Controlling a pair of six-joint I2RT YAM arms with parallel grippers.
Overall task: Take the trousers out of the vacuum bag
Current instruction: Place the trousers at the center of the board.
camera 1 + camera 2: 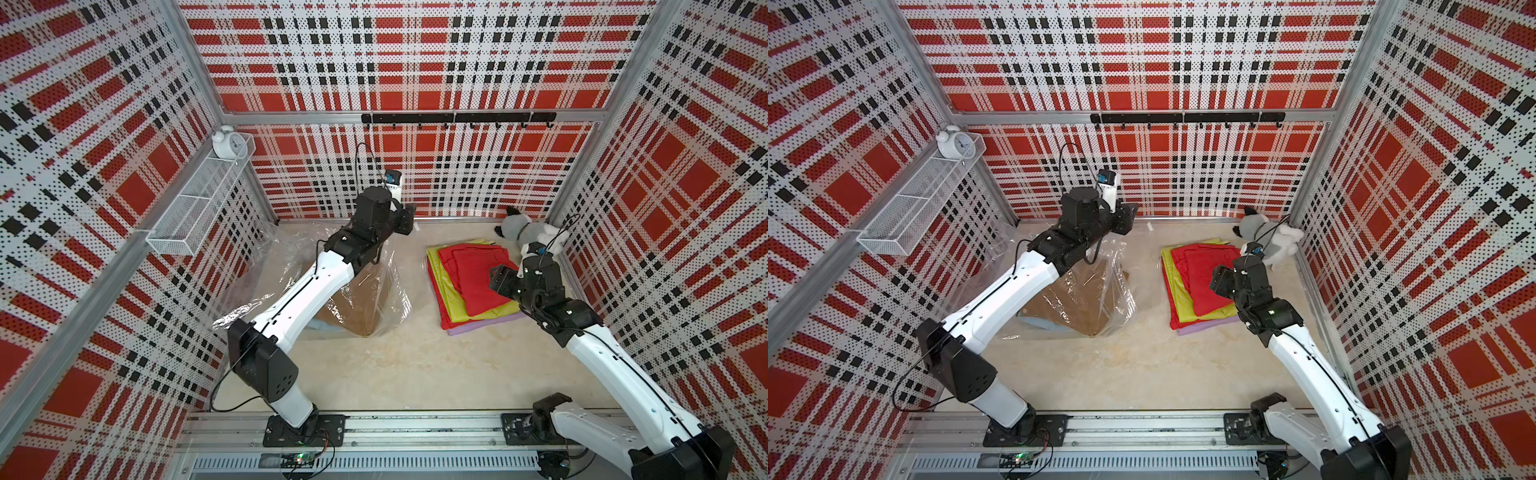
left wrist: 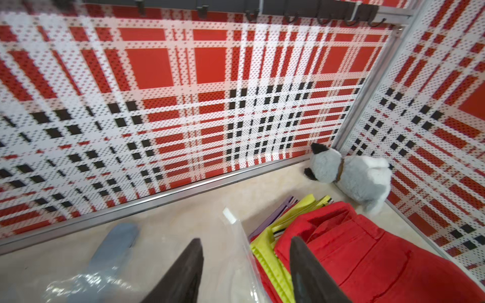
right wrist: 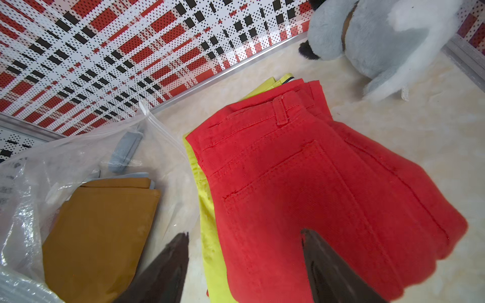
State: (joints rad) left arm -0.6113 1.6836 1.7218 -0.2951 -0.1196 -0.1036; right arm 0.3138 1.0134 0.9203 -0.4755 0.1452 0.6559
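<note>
On the left wall a wire shelf (image 1: 195,208) carries an alarm clock (image 1: 227,143), well apart from everything on the table (image 1: 415,365). Left of the table's middle the vacuum bag (image 1: 390,299) lies crumpled. Its plastic is so clear that its far-left outline is hard to trace against the wall, and the left arm (image 1: 299,291) crosses over much of it in both top views. Inside the bag lie the folded mustard brown trousers (image 3: 105,228), with the light blue trousers (image 3: 125,150) under them, only a strip and a rolled end showing. The left gripper (image 2: 246,240) hangs over the bag's right edge near the back of the table; its fingers (image 2: 189,265) stand apart and pinch nothing, and the bag's edge with its white clip (image 2: 229,215) rises between them. Right of the bag and close against its clear edge, a stack lies out on the bare table: red trousers (image 1: 478,274) on top, yellow-green trousers (image 1: 440,282) beneath, and lilac trousers (image 1: 482,328) at the bottom, showing only as a thin margin. A red edge below the yellow-green may be a second red pair. The right gripper (image 3: 244,232) hovers over the red trousers, fingers spread wide and empty, hiding part of the stack from above. In the back right corner sits a plush toy (image 1: 523,230), partly hidden by the right wrist.
</note>
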